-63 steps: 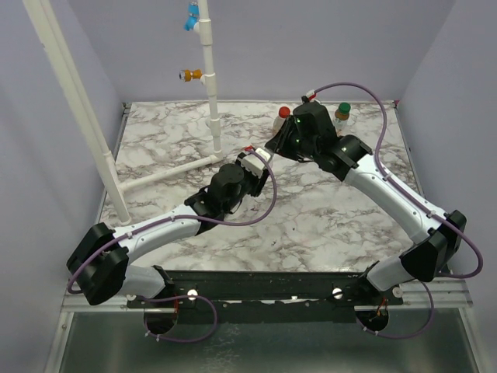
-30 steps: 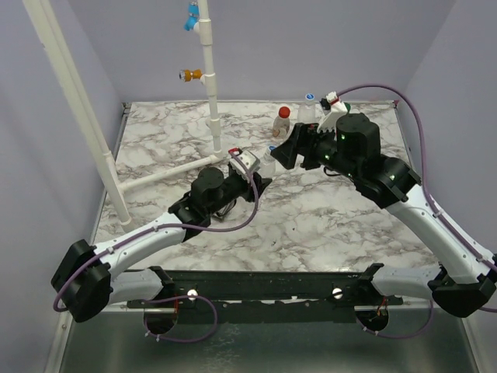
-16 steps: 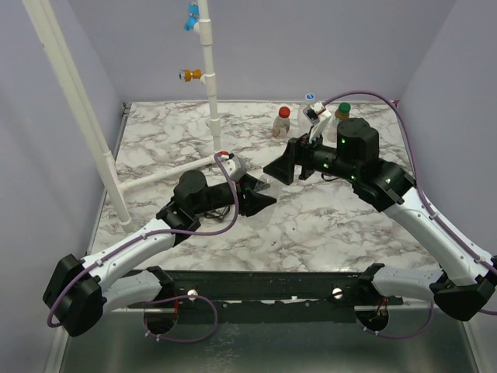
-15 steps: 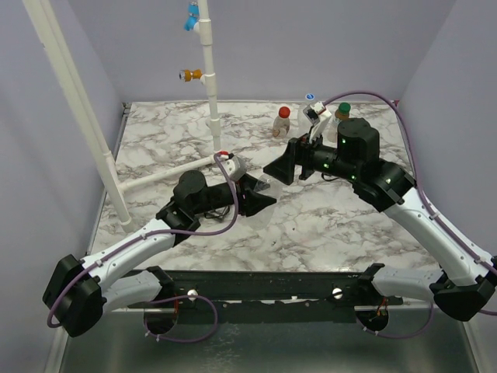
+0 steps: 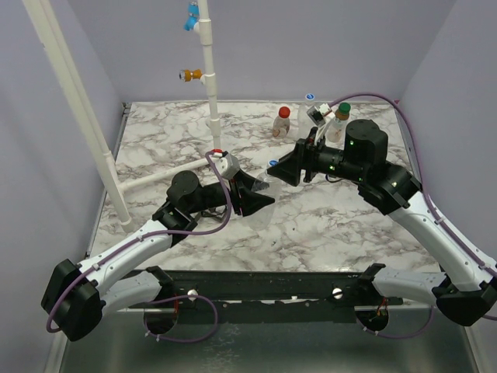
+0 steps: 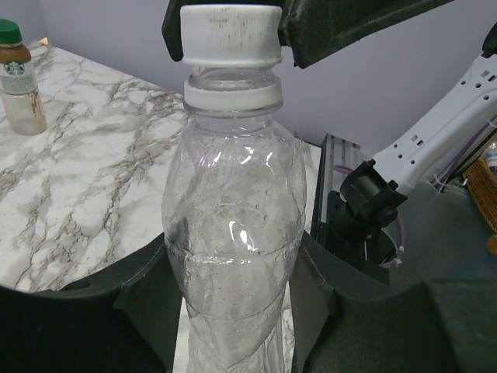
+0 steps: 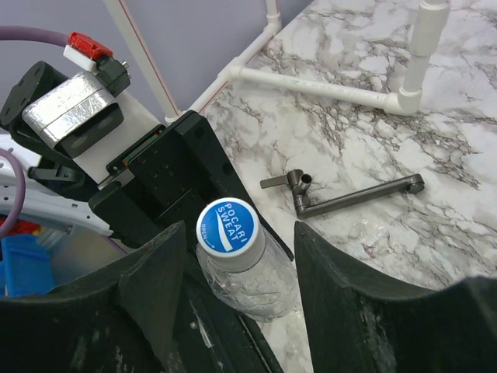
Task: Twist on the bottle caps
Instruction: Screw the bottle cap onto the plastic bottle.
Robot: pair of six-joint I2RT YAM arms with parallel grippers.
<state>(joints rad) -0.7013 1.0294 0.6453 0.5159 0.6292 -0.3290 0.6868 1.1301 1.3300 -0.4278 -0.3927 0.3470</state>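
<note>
A clear bottle (image 6: 233,225) is tilted off the table, with my left gripper (image 6: 231,273) shut on its body. Its white cap with a blue top (image 7: 226,225) sits on the neck. My right gripper (image 7: 241,233) is open and straddles that cap, leaving a gap on one side. From above, the two grippers meet at mid-table, left gripper (image 5: 260,196) facing right gripper (image 5: 281,167). Three more bottles stand at the back: a red-capped one (image 5: 281,123), a green-capped one (image 5: 340,120), and a white-and-blue-capped one (image 5: 309,105).
A white pipe frame (image 5: 211,101) with orange (image 5: 190,75) and blue (image 5: 191,19) fittings rises at the back left. A grey metal crank piece (image 7: 342,198) lies on the marble table (image 5: 326,225) under the grippers.
The left arm has drawn the bottle nearer and tipped its neck toward the right gripper. The right gripper has come onto the cap and its jaws have widened.
</note>
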